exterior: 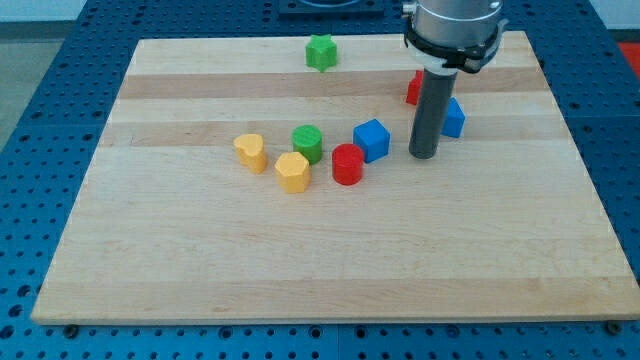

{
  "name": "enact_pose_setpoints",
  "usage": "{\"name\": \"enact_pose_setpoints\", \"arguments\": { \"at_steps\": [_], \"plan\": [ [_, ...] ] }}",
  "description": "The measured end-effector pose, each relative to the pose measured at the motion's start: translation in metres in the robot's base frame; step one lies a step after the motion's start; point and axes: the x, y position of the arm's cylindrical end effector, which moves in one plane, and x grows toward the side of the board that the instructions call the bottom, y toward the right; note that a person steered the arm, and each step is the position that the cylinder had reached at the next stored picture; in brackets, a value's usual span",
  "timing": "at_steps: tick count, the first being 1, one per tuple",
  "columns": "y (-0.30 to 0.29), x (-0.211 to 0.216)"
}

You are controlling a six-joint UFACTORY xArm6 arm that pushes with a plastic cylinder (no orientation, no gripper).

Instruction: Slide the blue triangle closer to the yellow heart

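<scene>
The yellow heart (251, 152) lies left of the board's middle. A blue block (455, 118), whose shape is partly hidden by the rod and may be the triangle, sits at the view's right. My tip (423, 156) rests on the board just left of and below that blue block, close to it. A second blue block (371, 139), cube-like, lies left of my tip, between it and the heart.
A green cylinder (307, 144), a yellow hexagon-like block (293, 171) and a red cylinder (347, 164) lie between the heart and the blue cube-like block. A red block (412, 88) is half hidden behind the rod. A green star (321, 52) is at the top.
</scene>
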Motion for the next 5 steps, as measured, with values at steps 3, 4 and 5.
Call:
{"name": "enact_pose_setpoints", "arguments": {
  "at_steps": [3, 4, 5],
  "plan": [
    [-0.052, 0.0],
    [-0.05, 0.0],
    [-0.023, 0.0]
  ]
}}
